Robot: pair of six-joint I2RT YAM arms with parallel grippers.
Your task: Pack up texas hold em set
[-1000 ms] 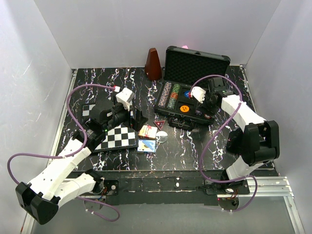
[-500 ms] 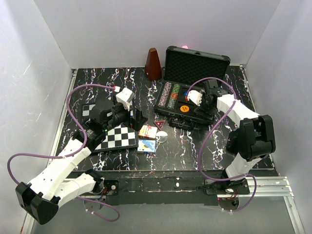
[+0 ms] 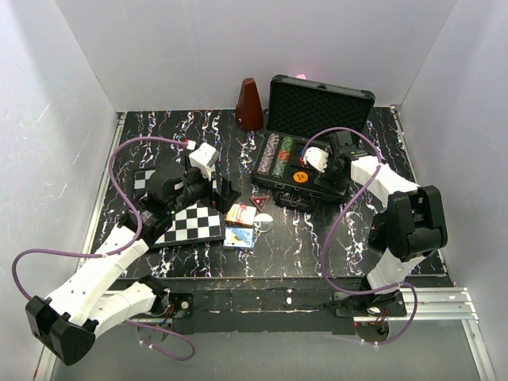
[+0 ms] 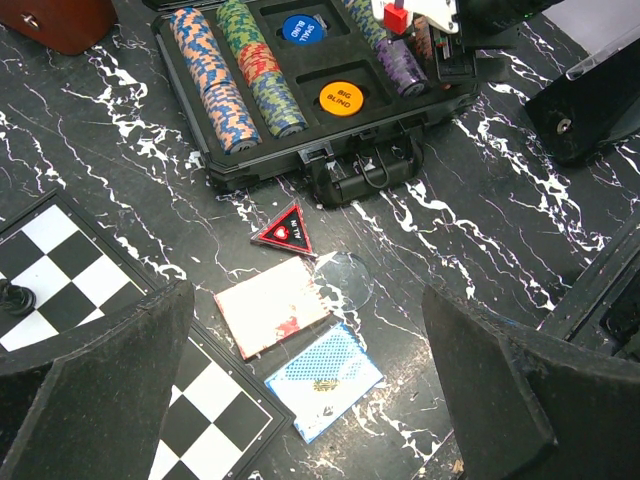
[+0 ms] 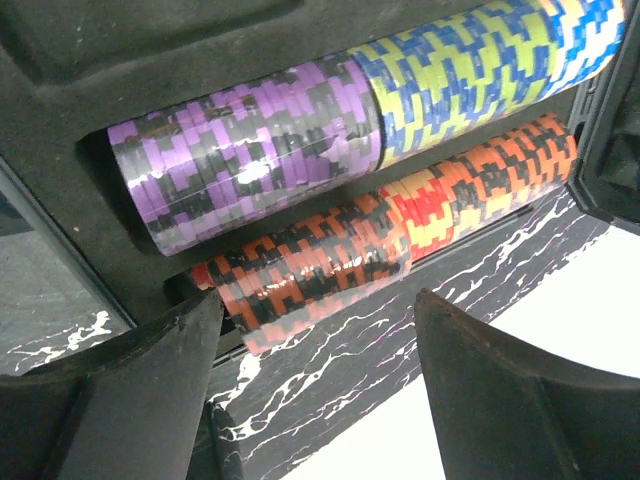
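Note:
The black hard case (image 3: 279,184) lies open at the back right, its egg-crate foam lid (image 3: 321,108) upright. Rows of striped poker chips (image 4: 235,75) and round blue (image 4: 300,27) and orange (image 4: 338,97) buttons sit in it. A red-and-white card box (image 4: 272,305), a blue card box (image 4: 325,380), a red triangular marker (image 4: 283,232) and a clear disc (image 4: 345,280) lie on the table before the case. My left gripper (image 4: 310,400) is open and empty above the card boxes. My right gripper (image 5: 320,390) is open and empty over the case's right edge, by the purple (image 5: 250,150) and orange (image 5: 310,260) chip rows.
A black-and-white chessboard (image 3: 190,224) lies under my left arm, beside the card boxes. A brown pyramid metronome (image 3: 249,105) stands left of the case lid. White walls close in the back and both sides of the black marbled table (image 3: 302,238).
My right arm has shifted a little to the left and lower over the case's right chip rows. My left arm and the loose items have not moved.

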